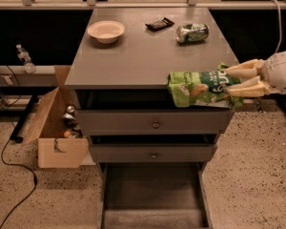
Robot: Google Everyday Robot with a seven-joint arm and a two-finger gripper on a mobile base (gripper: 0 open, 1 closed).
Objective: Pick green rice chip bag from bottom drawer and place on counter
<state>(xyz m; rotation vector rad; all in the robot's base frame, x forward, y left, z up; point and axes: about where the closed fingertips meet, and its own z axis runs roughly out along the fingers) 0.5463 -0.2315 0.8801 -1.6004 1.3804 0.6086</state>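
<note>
The green rice chip bag (198,88) hangs in the air at the counter's front right edge, lying flat with its left end over the edge. My gripper (233,81) comes in from the right and is shut on the bag's right end, one cream finger (243,70) above and one below. The counter (138,56) is the grey cabinet top. The bottom drawer (151,194) is pulled out below and holds nothing I can see.
On the counter stand a cream bowl (106,31) at the back left, a small black object (159,24) and a crushed green can (192,32) at the back right. An open cardboard box (57,128) with bottles sits on the floor left of the cabinet.
</note>
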